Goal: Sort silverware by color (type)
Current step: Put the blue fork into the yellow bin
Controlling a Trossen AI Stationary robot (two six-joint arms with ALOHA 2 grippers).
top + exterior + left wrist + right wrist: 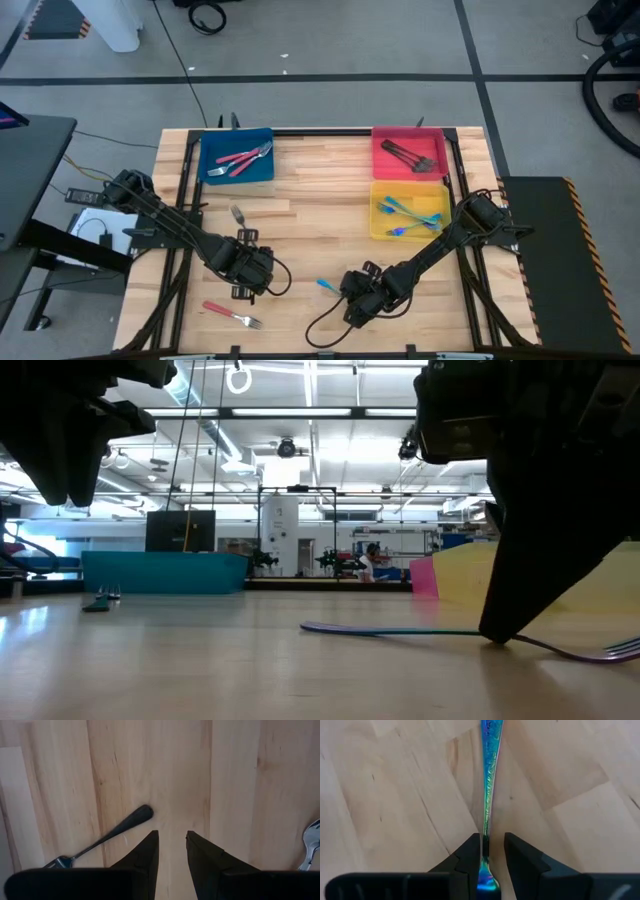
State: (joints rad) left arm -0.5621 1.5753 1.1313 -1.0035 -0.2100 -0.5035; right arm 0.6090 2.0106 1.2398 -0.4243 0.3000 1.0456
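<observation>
— Three forks lie loose on the pale plank table (320, 230): a dark fork (237, 213) toward the blue tray (215, 142), a red-handled fork (230, 315) by the near edge, and a blue fork (327, 286) near the middle.

— And the trays?

— Three as well, along the far side. The blue tray holds red-handled forks, the red tray (385, 172) dark ones, and the yellow tray (435, 190), just in front of the red, blue-handled ones. Each heap overlaps, at least two apiece; I cannot count them exactly.

— What surrounds the table?

— Grey floor with dark seams and loose cables, seen from above. At table height, a big hall runs back under rows of strip lights, with pipes and machinery far off.

— Where are the arms?

— Both are low over the near half. The left gripper (247, 288) hangs between the dark fork and the red-handled one, its fingers (145, 855) a little apart with only bare wood between them. The dark fork's handle end lies just beside one fingertip, apart from it.

— The right?

— The right gripper (345, 292) is down at the blue fork, fingers (520, 855) narrowly spread astride the iridescent handle. One finger sits close against the handle, while a sliver of wood shows on the other side, so it is not clamped. The fork lies flat on the table.
</observation>
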